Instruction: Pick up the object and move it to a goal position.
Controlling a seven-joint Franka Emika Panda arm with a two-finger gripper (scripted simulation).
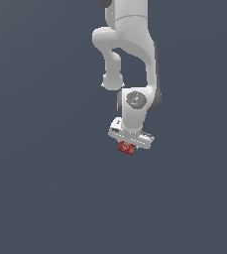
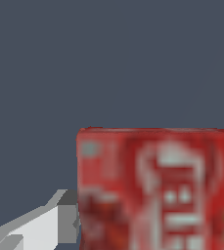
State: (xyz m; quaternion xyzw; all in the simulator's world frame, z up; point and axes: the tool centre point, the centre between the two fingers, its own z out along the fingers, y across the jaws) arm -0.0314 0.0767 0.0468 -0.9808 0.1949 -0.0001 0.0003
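Observation:
The object (image 1: 126, 148) is a small red box with whitish label markings, sitting directly under the white hand of the arm in the exterior view. In the wrist view the object (image 2: 155, 190) fills the lower right, very close to the camera. My gripper (image 1: 129, 143) is over it. One grey-white finger (image 2: 55, 224) presses against the box's side, and the other finger is hidden behind the box. The gripper (image 2: 155, 229) looks shut on the object. The fingers do not show in the exterior view.
A plain dark grey-blue ground (image 1: 45, 188) surrounds the arm on all sides. The white arm's links (image 1: 130, 44) rise above the hand toward the top of the exterior view. No goal marker shows.

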